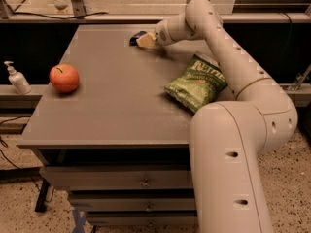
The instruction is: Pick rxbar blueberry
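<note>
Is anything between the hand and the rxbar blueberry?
Nothing visible. The hand is right beside the rxbar blueberry near the far edge of the table; the chip bag and apple lie nearer the camera, off that line.

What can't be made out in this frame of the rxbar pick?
- Camera view: only a dark corner of the rxbar blueberry shows. The gripper, at the far edge of the table, covers the rest, so any hold on it is unclear.
- The chip bag has its right edge hidden behind the arm.
- The drawers are partly hidden behind the arm.
</note>
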### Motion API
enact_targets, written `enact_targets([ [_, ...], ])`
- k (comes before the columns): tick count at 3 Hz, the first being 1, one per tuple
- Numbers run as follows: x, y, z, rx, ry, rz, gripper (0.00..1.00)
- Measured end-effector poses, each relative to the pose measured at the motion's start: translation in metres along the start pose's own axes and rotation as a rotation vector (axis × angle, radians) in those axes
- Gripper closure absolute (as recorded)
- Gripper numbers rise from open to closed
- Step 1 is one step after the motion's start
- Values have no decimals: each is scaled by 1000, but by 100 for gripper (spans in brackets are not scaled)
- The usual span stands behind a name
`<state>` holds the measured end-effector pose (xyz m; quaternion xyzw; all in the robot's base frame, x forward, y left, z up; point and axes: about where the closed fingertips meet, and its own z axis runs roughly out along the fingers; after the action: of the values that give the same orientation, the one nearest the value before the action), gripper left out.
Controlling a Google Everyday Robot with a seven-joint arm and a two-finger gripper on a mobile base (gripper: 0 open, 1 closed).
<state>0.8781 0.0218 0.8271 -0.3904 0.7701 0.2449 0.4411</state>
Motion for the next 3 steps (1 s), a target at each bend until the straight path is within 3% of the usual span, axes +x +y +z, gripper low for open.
enact_targets([
  [2,-1,0,0,1,1,-2,15],
  [3,-1,0,0,1,1,-2,0],
])
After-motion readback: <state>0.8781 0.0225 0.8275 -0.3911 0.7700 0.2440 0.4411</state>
